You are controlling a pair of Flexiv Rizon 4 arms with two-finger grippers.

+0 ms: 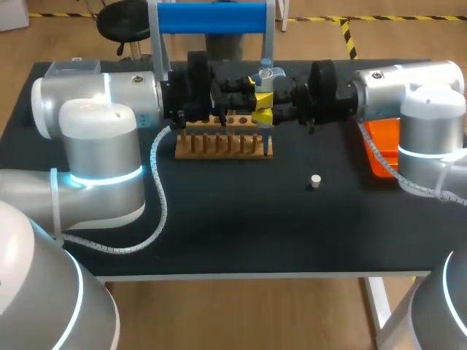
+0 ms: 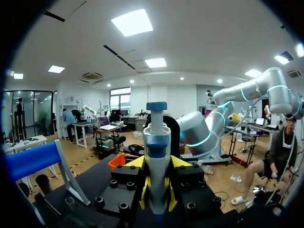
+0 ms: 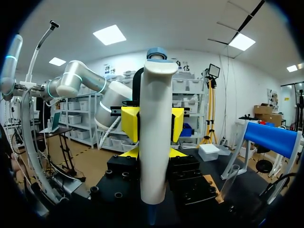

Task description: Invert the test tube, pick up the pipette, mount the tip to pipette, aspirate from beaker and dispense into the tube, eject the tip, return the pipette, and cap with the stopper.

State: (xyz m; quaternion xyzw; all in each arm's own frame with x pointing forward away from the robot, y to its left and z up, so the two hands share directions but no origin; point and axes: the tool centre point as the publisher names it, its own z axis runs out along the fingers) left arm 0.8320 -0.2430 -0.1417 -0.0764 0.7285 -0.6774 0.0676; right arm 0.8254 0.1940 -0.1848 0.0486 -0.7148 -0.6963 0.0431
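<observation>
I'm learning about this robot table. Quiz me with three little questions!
1. True or false: the stopper sits in the wooden rack.
2. What is held upright above the rack? A a spoon, B the pipette, C a cup.
3. Fill in: the container beside the right arm is coloured ____.
Key: 1 false, it lies on the table; 2 B; 3 orange.

Pipette is looking like smooth, slightly glossy pale plastic, and the right gripper is showing matt yellow fingertips on a dull black body. Under it the rack is reading as bare wood, the table as matt black, and my left arm is shining glossy silver.
</observation>
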